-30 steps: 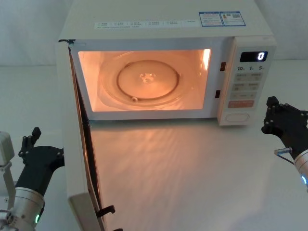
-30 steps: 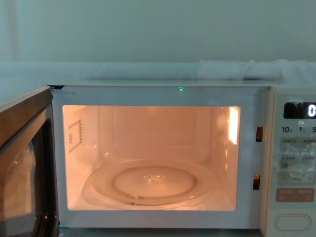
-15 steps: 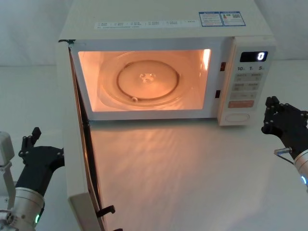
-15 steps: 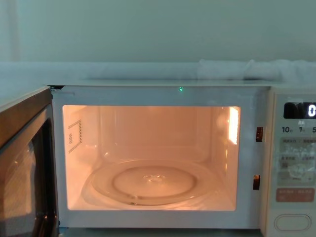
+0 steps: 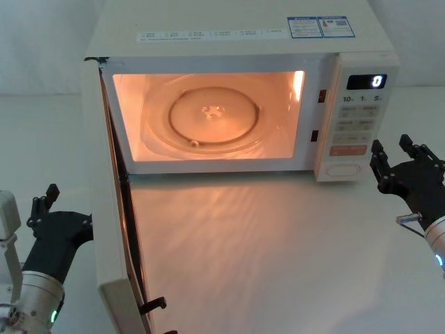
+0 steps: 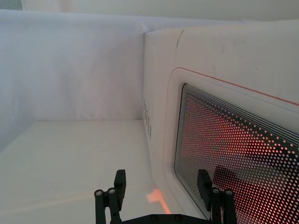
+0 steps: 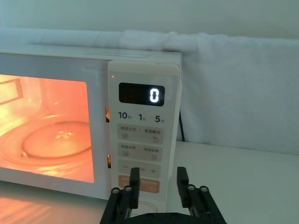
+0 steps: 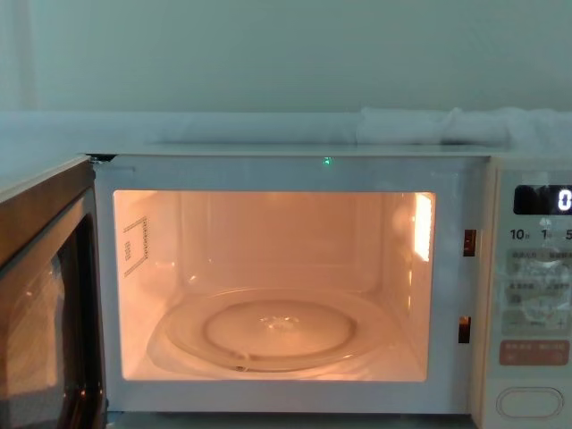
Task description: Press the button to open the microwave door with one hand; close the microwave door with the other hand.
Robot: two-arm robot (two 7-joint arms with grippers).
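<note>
While lit, glossy cream microwave door (image 5: pixel 110 229) open, pill-shaped button (image 5: pixel 342 169).

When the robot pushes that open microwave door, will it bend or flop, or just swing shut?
Probably just swing. The microwave door looks like a stiff, flat panel hinged at the oven's left edge, so a push from the left gripper beside it should turn it. The table looks smooth, so the microwave might slide a little.
</note>
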